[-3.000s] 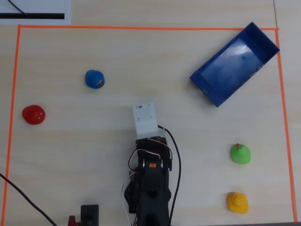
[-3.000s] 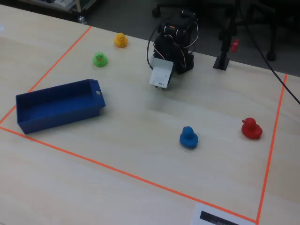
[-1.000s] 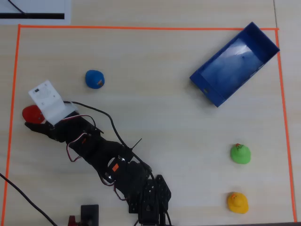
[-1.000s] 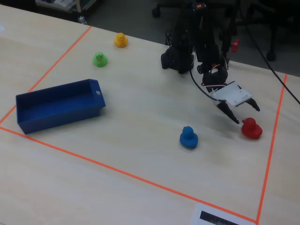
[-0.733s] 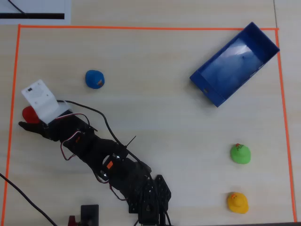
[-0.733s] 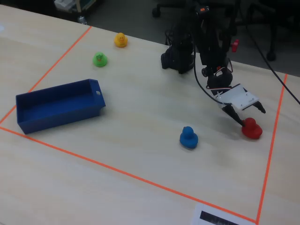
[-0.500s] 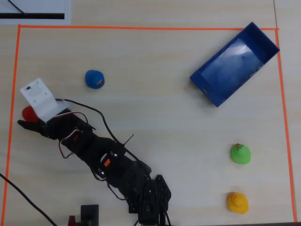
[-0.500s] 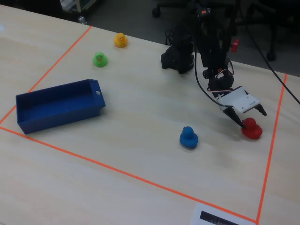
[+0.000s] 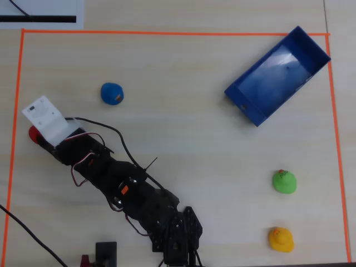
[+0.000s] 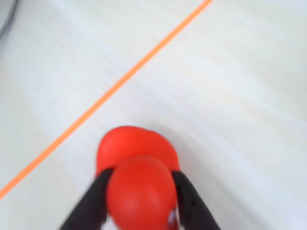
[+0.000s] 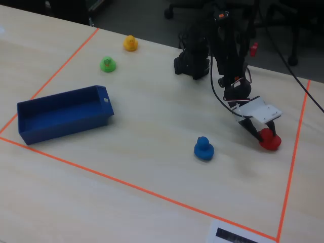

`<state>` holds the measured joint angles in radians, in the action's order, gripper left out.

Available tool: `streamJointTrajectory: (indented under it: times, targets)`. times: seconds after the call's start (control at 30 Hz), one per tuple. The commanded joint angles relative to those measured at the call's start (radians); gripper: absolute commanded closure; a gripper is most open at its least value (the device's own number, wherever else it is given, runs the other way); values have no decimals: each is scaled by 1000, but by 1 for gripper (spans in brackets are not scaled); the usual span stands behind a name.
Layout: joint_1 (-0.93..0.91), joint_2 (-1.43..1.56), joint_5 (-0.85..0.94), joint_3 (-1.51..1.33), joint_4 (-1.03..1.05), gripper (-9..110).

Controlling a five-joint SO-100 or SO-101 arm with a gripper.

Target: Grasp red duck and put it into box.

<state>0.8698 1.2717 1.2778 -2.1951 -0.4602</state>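
I find the task at the grasping stage, with nothing yet delivered. The red duck [image 10: 138,179] sits on the bench [image 9: 178,139] at the far left of the overhead view, close to the orange tape line [image 9: 15,111], and low in the middle of the wrist view. In the wrist view I see the two dark fingers [image 10: 93,203] of the tool [image 10: 139,201] set one on each side of the duck and touching it, so I judge the tool narrowed onto the duck. The duck appears to rest on the bench; I cannot confirm any lift.

In the overhead view the tool's white housing covers most of the duck [image 9: 34,134]; only a red edge shows. In the fixed view the duck [image 11: 271,142] lies at right centre under the tool.

The box [image 9: 277,76] stands empty at the upper right of the overhead view, well apart from the duck. The blue duck [image 9: 112,93], green duck [image 9: 284,181] and yellow duck [image 9: 281,239] lie untouched.

Remaining, in my judgement: lift, carry across the bench, release over the box.
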Motion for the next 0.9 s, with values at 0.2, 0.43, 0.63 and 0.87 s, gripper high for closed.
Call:
streamJointTrajectory:
  times: [0.2,0.43,0.63,0.87]
  targets:
    - [-20,67,37,-2,14,101]
    - [-204,472,-41,34,357,101]
    - [-554,692,-126,374,916,101]
    - [-974,718,-124,653,1262,101]
